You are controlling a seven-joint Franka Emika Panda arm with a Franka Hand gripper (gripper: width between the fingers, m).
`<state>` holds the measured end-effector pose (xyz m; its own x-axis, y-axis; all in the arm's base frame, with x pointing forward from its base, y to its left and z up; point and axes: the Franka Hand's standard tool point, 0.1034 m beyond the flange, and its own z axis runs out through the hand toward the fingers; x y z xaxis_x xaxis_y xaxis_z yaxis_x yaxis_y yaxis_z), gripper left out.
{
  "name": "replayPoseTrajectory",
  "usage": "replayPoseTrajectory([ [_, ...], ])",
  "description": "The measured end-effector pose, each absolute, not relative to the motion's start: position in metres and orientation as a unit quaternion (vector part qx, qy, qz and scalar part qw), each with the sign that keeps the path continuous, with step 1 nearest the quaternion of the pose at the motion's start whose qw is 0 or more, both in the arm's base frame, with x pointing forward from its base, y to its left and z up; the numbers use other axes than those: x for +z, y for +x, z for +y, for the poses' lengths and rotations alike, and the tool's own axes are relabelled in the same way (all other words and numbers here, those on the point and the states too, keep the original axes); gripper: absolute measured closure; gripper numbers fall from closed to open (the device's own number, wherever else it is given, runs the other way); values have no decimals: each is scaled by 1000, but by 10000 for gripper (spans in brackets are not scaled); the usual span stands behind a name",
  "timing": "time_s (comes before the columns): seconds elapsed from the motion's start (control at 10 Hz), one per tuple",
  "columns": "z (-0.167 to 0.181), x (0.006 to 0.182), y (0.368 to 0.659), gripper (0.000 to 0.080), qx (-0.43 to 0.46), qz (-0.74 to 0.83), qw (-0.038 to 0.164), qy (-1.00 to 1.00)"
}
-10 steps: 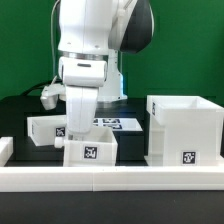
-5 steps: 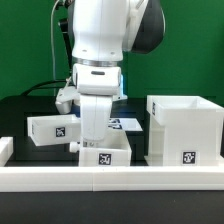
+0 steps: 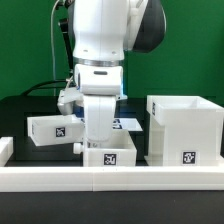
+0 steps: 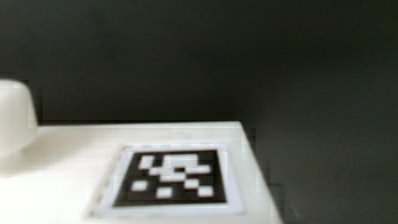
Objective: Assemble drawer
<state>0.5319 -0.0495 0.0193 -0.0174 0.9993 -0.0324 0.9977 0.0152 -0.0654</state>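
Observation:
My gripper (image 3: 102, 146) reaches down into a small white drawer tray (image 3: 109, 157) with a marker tag on its front. The tray sits low, just behind the front rail. The fingers are hidden by the tray's wall, and the tray has moved along with the hand. The wrist view shows a close, blurred white surface of this tray (image 4: 71, 150) with its tag (image 4: 173, 178), much black table top and no fingers. A second small drawer tray (image 3: 52, 130) lies at the exterior view's left. The tall open white drawer housing (image 3: 185, 128) stands at the right.
A white rail (image 3: 110, 180) runs along the table's front edge. The marker board (image 3: 128, 124) lies behind the arm. A cable hangs at the arm's left side. The table top is black.
The arm has shifted toward the exterior view's right and lowered. The tray with it shifted too, staying low and level behind the rail.

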Motion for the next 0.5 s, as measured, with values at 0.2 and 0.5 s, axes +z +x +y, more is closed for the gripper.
replayPoseTrajectory([
  [0.2,-57,20,531,758,35,-706,11,-707],
  [0.5,-53,20,533,758,37,-707,14,-706],
])
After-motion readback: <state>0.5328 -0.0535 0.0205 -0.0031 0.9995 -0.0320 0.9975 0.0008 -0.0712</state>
